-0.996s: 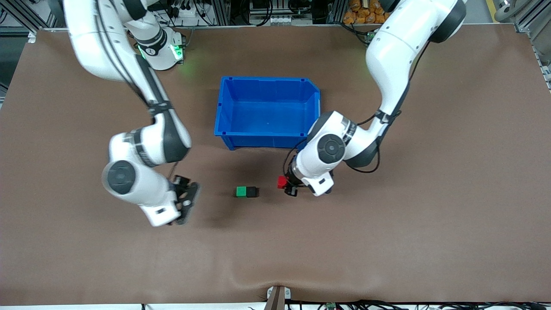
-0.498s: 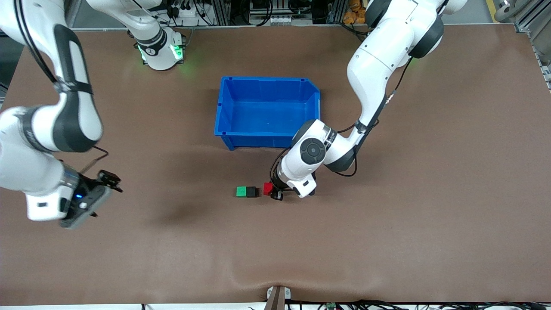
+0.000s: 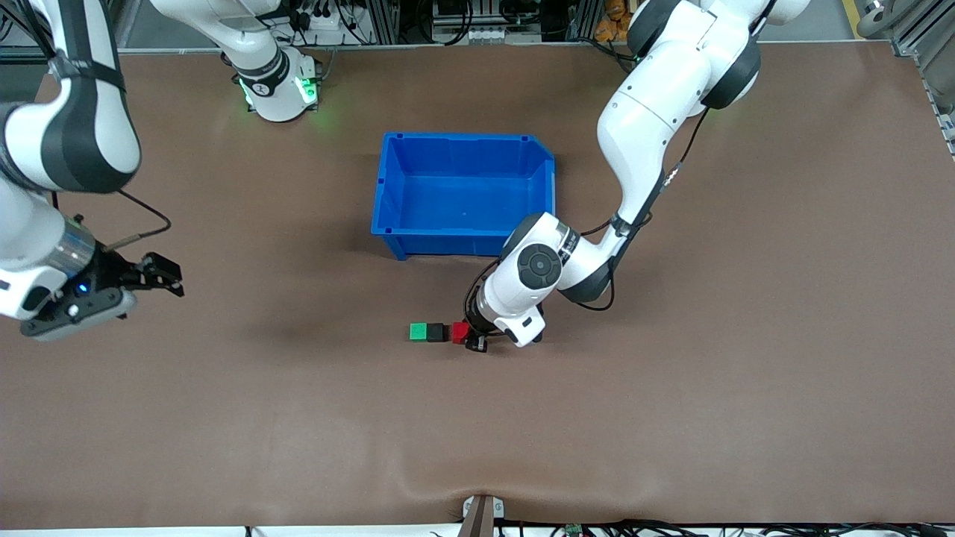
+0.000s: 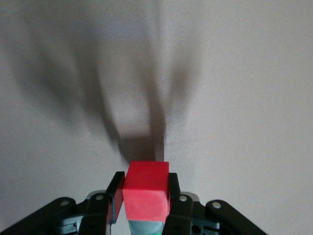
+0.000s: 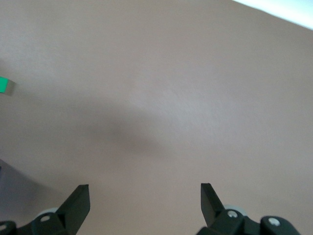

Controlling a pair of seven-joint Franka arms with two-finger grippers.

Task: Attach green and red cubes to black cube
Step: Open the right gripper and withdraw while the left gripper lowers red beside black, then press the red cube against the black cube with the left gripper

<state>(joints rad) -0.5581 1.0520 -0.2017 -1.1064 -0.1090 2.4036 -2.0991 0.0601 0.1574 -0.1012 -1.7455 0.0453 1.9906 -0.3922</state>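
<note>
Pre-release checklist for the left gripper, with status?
1. Left gripper shut on red cube: ok.
2. Green cube against black cube: ok.
3. Red cube in line with that pair, at black cube's free side: ok.
4. Red cube fully attached to black cube: cannot tell.
5. Right gripper open, waiting off toward its own end of the table: ok.

Even, bright overhead light falls on the brown table [image 3: 671, 418], with no glare. Soft, wide shadows lie under both arms in the front view. A green glow marks the right arm's base [image 3: 277, 89]. In the left wrist view long smeared shadows fan out on the surface above the sharp red cube [image 4: 145, 191]. The right wrist view looks soft, with one dim blurred shadow patch.
</note>
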